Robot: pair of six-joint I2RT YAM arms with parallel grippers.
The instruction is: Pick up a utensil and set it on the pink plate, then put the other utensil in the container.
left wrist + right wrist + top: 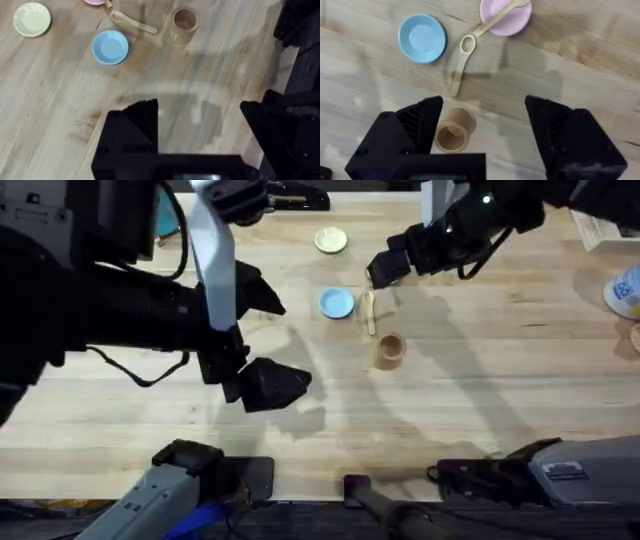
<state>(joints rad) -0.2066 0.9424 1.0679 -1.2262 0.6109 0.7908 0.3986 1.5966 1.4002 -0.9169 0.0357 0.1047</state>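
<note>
1. The fork [500, 17] lies across the pink plate [512, 22], handle sloping off the rim toward the spoon [461, 62]; its tined end is cut off at the picture's edge.
2. The spoon is pale wood, flat on the surface [480, 380], its round bowl just beside the fork's handle end and its handle pointing toward the cup [452, 131].
3. In the right wrist view the spoon lies ahead of the right gripper [485, 125], nearer one finger, untouched.
4. The right fingers [417, 125] are spread wide and grasp nothing; the cup sits between them, close to one finger.
5. The cup is a tan cylinder standing upright, mouth open.
6. The blue plate [422, 38] lies beside the spoon's bowl, apart from the pink plate.
7. A pale yellow plate [331, 241] sits farther out, well apart from the rest.
8. The left gripper [200, 130] hovers over bare surface, well apart from the plates; its fingers [135, 130] are released and spread, grasping nothing.
</note>
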